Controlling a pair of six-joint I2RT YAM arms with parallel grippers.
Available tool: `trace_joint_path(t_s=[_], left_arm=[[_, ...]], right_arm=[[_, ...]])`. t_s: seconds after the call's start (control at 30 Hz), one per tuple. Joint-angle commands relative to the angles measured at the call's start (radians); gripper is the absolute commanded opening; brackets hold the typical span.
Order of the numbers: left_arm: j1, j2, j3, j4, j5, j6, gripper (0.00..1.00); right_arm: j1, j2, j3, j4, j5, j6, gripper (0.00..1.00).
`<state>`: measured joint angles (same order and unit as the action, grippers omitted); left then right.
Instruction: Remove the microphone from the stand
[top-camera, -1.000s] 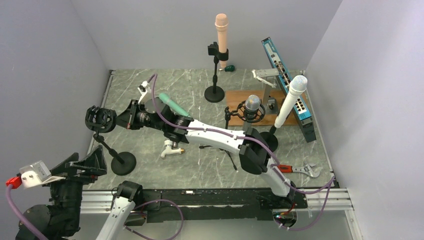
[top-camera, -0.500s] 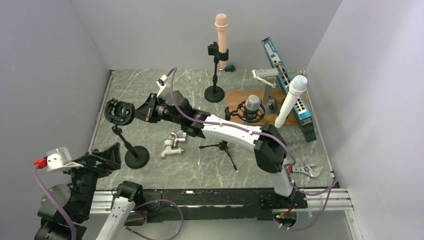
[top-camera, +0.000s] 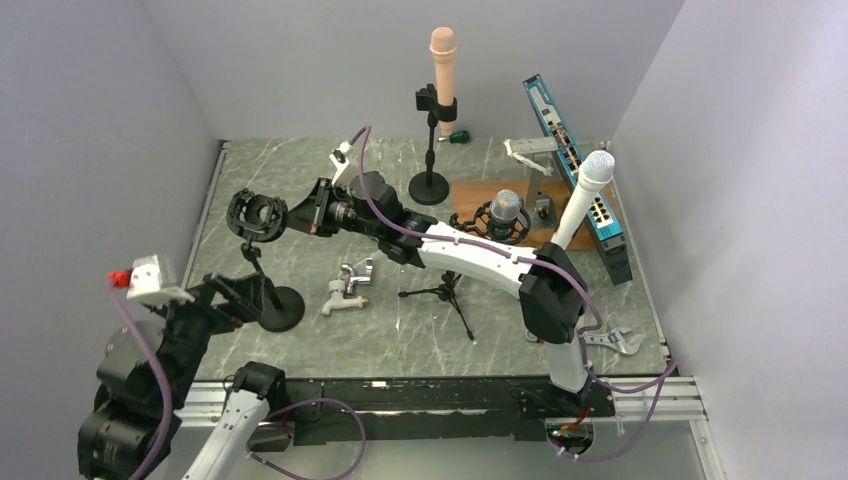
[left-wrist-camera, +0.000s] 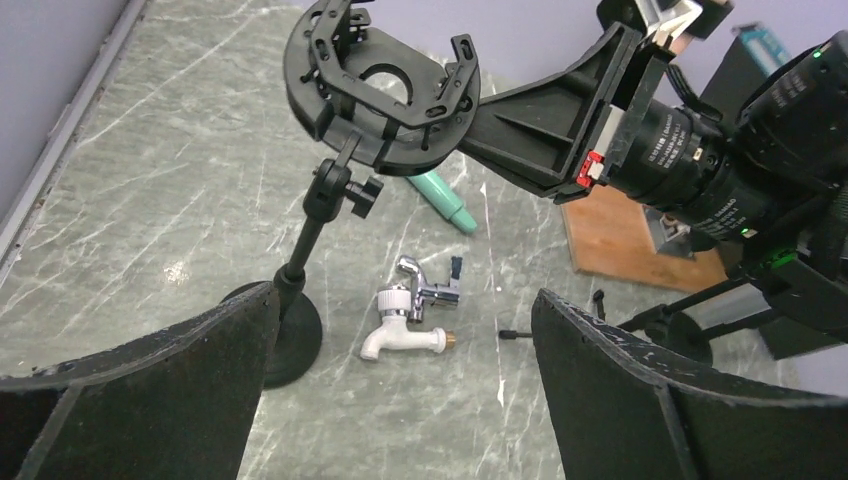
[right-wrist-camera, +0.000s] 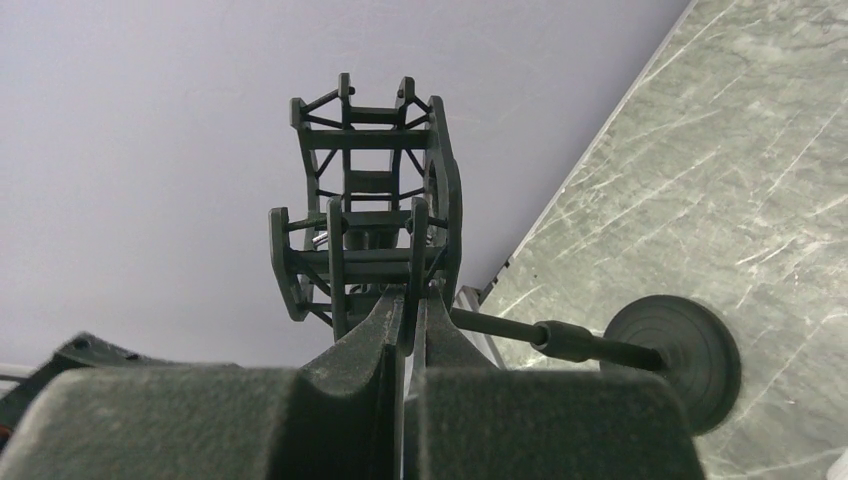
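Observation:
An empty black shock mount (top-camera: 257, 215) tops a black stand with a round base (top-camera: 280, 308). My right gripper (top-camera: 288, 217) is shut on the mount's rim, also in the right wrist view (right-wrist-camera: 408, 300), where the mount (right-wrist-camera: 365, 220) is in front and the base (right-wrist-camera: 672, 360) is at the right. My left gripper (top-camera: 242, 293) is open and empty beside the base. In the left wrist view (left-wrist-camera: 405, 310) the mount (left-wrist-camera: 385, 95) is above it. A teal microphone (left-wrist-camera: 445, 200) lies loose on the table. A peach microphone (top-camera: 443, 62), a white one (top-camera: 582, 195) and a silver one (top-camera: 505, 207) sit on other stands.
A white and chrome faucet (top-camera: 345, 285) and a small black tripod (top-camera: 445, 295) lie mid-table. A wooden board (top-camera: 480, 193), a blue network switch (top-camera: 575, 170) and a green screwdriver (top-camera: 458, 137) are at the back right. A wrench (top-camera: 612, 340) lies front right.
My right gripper has moved right, dragging the empty stand with it. My left arm has moved right and down, now next to the stand's base.

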<state>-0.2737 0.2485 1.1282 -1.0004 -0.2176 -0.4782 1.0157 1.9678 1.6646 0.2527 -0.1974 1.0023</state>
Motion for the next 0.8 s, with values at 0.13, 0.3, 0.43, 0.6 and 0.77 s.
trace_joint_path(t_s=[0.13, 0.3, 0.43, 0.6, 0.77], left_arm=[[-0.001, 0.179, 0.101, 0.066, 0.062, 0.070, 0.99], [-0.001, 0.209, 0.136, 0.136, 0.006, 0.075, 0.99], [0.000, 0.266, 0.167, 0.157, -0.058, 0.103, 0.99], [-0.001, 0.346, 0.242, 0.189, -0.126, 0.141, 0.99], [0.000, 0.440, 0.276, 0.226, -0.154, 0.157, 0.99]], right_arm=[[-0.063, -0.078, -0.017, 0.047, -0.158, -0.073, 0.00], [-0.088, -0.055, 0.038, 0.002, -0.250, -0.098, 0.00], [-0.096, -0.048, 0.039, -0.007, -0.279, -0.107, 0.00], [-0.108, -0.048, 0.074, -0.069, -0.282, -0.164, 0.00], [-0.121, -0.005, 0.158, -0.144, -0.344, -0.196, 0.00]])
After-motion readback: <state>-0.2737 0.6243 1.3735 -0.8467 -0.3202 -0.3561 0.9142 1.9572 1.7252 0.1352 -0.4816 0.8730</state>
